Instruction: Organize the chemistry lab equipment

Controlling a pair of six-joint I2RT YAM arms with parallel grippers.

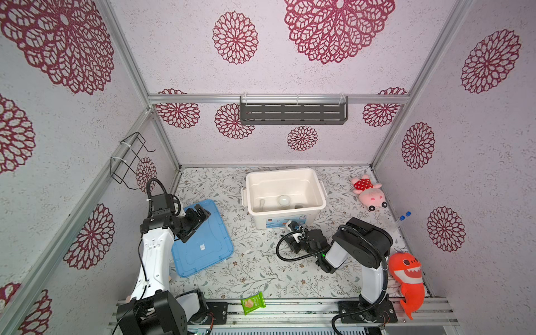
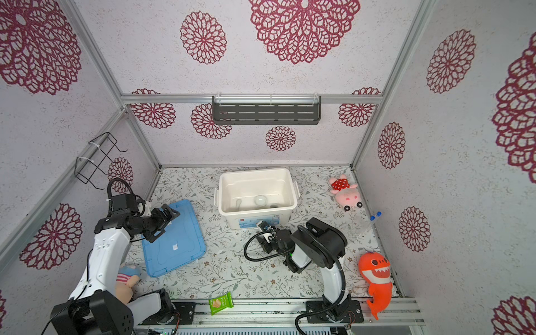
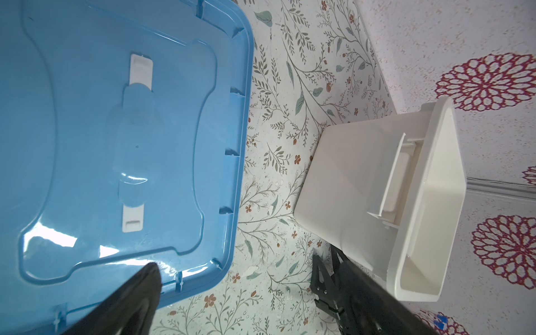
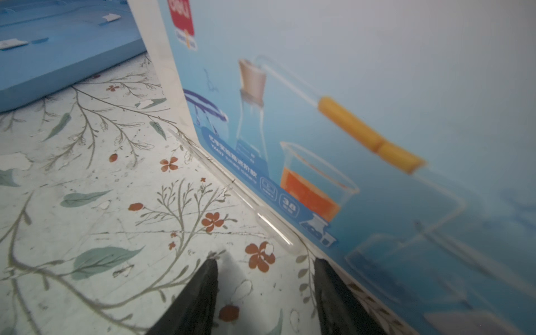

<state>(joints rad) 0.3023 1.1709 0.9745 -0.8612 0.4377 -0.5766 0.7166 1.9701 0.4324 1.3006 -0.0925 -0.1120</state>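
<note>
The task looks partly done. In both top views the white box (image 1: 278, 173) stands open at the back of the table (image 1: 261, 269), its blue lid (image 1: 203, 252) lying flat to the left. One white dish (image 1: 284, 200) already sits on the box floor; the dim shapes beside it are too unclear to name. Left to put away are at least the two blue-capped tubes (image 1: 403, 218), which lie near the right wall, well apart from the box, and a clear dropper (image 4: 274, 230).

The right gripper (image 4: 265, 264) is low at the table in front of the box. Its jaws stand partly apart with nothing between them, and the bulb end of the dropper is just ahead of its fingertips. The likely step in hand is picking up that dropper. The left gripper (image 3: 235, 261) hovers over the lid, spread wide and empty.

Only the right wrist view shows the dropper, lying on the table against the box's labelled front wall; in the top views it is too faint to make out. The top views best show the inside of the box and the capped tubes
</note>
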